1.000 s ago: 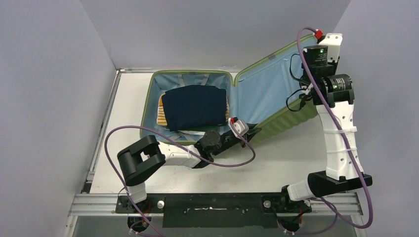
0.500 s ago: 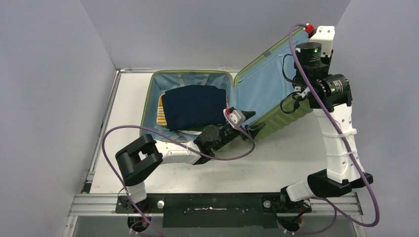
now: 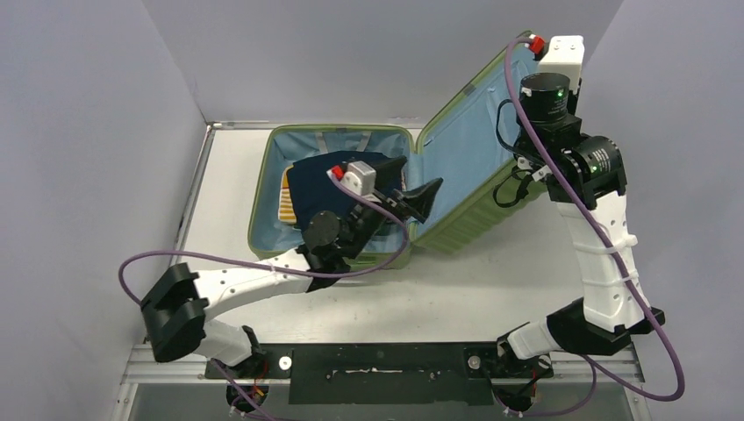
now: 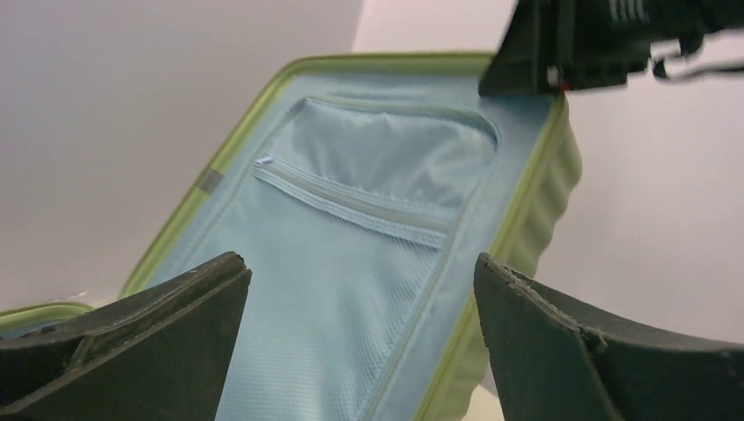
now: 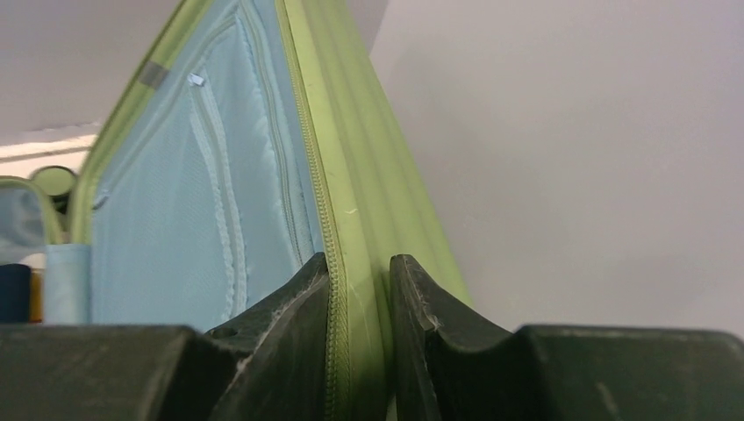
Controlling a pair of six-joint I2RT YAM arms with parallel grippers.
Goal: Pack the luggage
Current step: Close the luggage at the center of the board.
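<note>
Nearest, the left end effector point(image 3: 410, 181) hangs over the open luggage point(image 3: 469, 145), jaws spread wide and holding nothing, facing the lid's zipped mesh pocket point(image 4: 368, 202). Below it, the base half lies flat on the tabletop point(image 3: 491, 281), with a folded navy garment point(image 3: 320, 189) on top of a striped one point(image 3: 284, 204). Farther back the lid stands tilted up, and the right end effector point(image 5: 360, 267) pinches its zippered rim between narrow jaws. The shell looks stiff, ribbed and probably slippery. The lid seems light but free to swing on its hinge, so the rim edge looks like the best hold.
</note>
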